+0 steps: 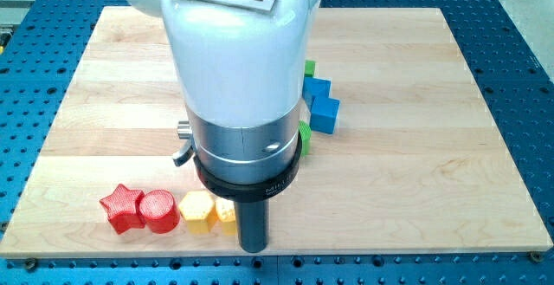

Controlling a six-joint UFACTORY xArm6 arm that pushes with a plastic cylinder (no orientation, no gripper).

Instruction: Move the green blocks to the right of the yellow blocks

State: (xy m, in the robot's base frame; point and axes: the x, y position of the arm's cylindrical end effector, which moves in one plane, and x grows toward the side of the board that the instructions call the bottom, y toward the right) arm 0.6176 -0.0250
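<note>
My tip [253, 247] rests on the board near the view's bottom edge, just right of a yellow block [227, 215] that it partly hides. A second yellow block, hexagon shaped [196, 210], lies left of that one. One green block [305, 137] peeks out from behind the arm at the view's middle, and another green block [308, 67] shows higher up, also mostly hidden by the arm. Both green blocks lie above and to the right of the yellow blocks.
A red star [121, 207] and a red cylinder [158, 211] sit left of the yellow blocks. Two blue blocks [321, 103] lie beside the green ones. The wooden board [415, 146] sits on a blue perforated table [528, 77]. The arm's white body hides the board's middle.
</note>
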